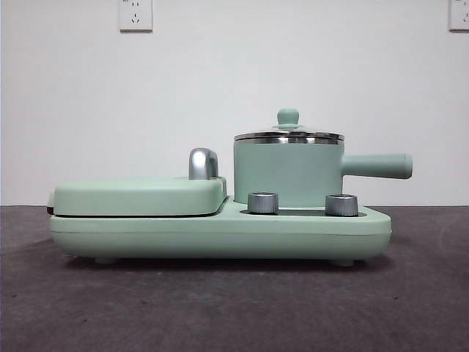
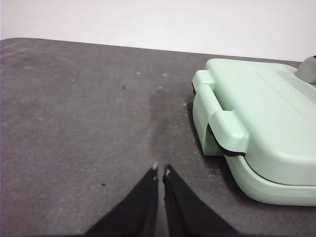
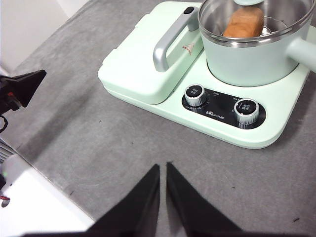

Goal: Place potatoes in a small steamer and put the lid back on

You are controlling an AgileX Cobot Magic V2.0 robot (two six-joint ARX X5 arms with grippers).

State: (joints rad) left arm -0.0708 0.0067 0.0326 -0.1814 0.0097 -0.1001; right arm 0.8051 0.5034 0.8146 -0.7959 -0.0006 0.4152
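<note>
Sitting inside the small steamer (image 3: 256, 49), potato (image 3: 243, 23) under lid (image 1: 289, 136), left claw (image 2: 160, 172) and right claw (image 3: 163, 168) both closed over the desk (image 3: 98, 143)

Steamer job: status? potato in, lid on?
Looks finished. The potato sits inside the small steamer, seen through the glass, and the lid rests level on its rim. Nothing is in hand: the left gripper and right gripper are both shut, empty, over the table away from the pot. Nothing visible is left.

Matt mint steamer (image 1: 289, 174) with shiny steel rim; clear glass lid (image 1: 289, 135); matt potato (image 3: 243, 23).
</note>
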